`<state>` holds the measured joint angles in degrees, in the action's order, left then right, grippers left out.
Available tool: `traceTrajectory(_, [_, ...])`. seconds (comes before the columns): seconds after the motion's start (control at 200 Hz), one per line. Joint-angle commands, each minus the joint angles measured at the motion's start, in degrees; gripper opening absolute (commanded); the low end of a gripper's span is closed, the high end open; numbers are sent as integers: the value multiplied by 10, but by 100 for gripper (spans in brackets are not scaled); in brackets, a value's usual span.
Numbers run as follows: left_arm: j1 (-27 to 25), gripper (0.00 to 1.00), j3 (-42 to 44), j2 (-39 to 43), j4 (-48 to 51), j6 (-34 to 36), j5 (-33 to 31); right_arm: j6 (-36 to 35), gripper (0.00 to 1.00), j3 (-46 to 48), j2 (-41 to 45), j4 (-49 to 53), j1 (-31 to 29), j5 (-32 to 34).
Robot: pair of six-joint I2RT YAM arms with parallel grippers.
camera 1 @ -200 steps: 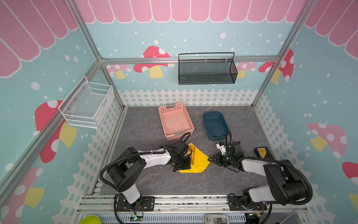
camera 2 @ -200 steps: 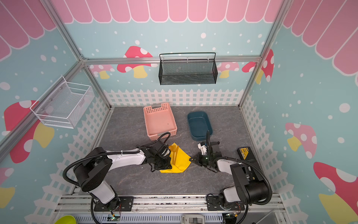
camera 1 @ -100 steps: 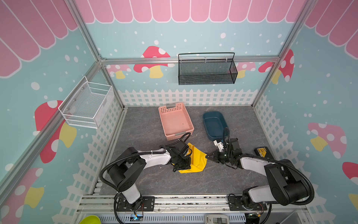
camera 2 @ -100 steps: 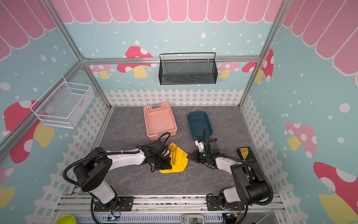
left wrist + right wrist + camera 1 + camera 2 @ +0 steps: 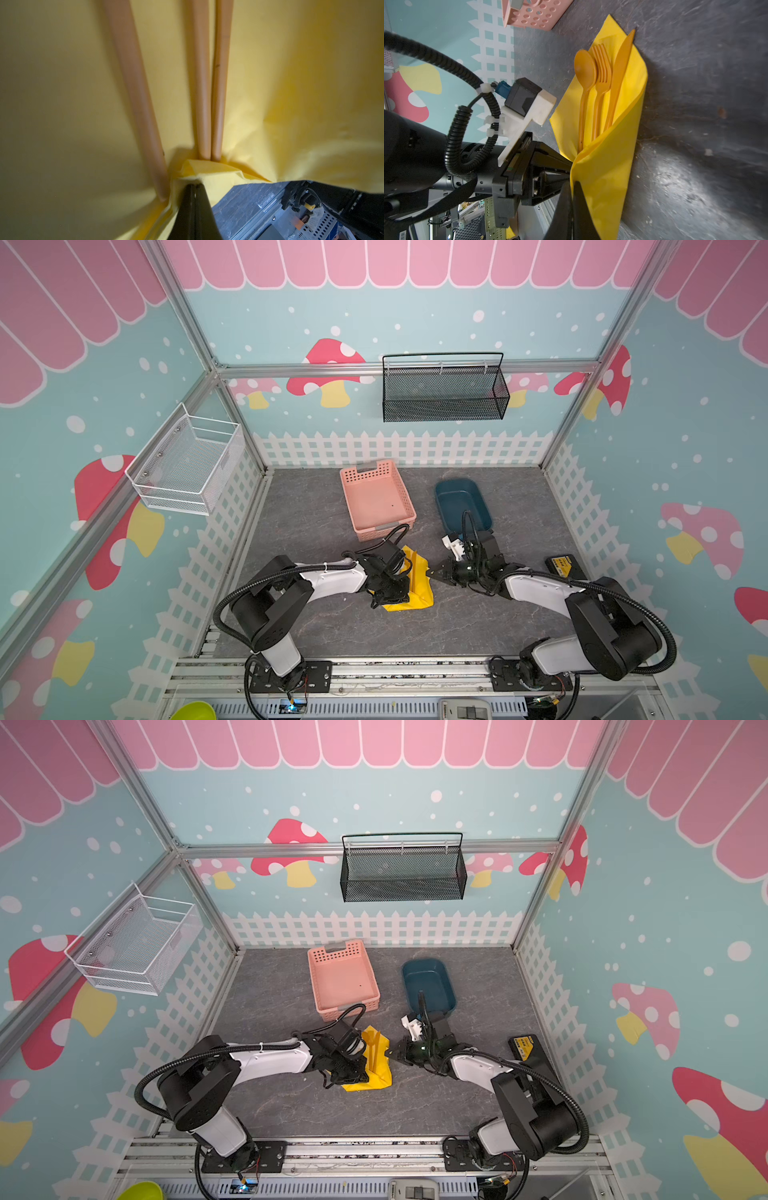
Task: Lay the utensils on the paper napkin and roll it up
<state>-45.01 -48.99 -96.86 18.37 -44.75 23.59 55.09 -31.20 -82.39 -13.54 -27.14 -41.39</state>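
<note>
My left gripper point(image 5: 194, 187) is pinched shut on one edge of the paper napkin point(image 5: 417, 578), forearm low and nearly level over the table point(image 5: 457, 626). This lifts the sheet into a trough around the utensils point(image 5: 600, 87), which lie side by side just in front of the pink basket point(image 5: 384, 531). My right gripper point(image 5: 572, 185), its arm stretched low toward the middle, is clamped on the opposite fold, ready, I judge, to tuck it over and start the roll.

The utensils point(image 5: 600, 87) lie side by side on the paper napkin point(image 5: 608, 176), before the basket point(image 5: 374, 502).
</note>
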Motion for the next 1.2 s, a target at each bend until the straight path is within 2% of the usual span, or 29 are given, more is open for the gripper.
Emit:
traceTrajectory(0.0, [5,4,2,3,-1,5,-1,32,0,-19,-16,-34,-20,13])
traceTrajectory(0.6, [5,4,8,12,-4,4,-1,93,0,-42,-97,-132,-86,21])
traceTrajectory(1.196, [30,4,72,95,24,-1,-14,94,0,-59,-141,-152,-102,19])
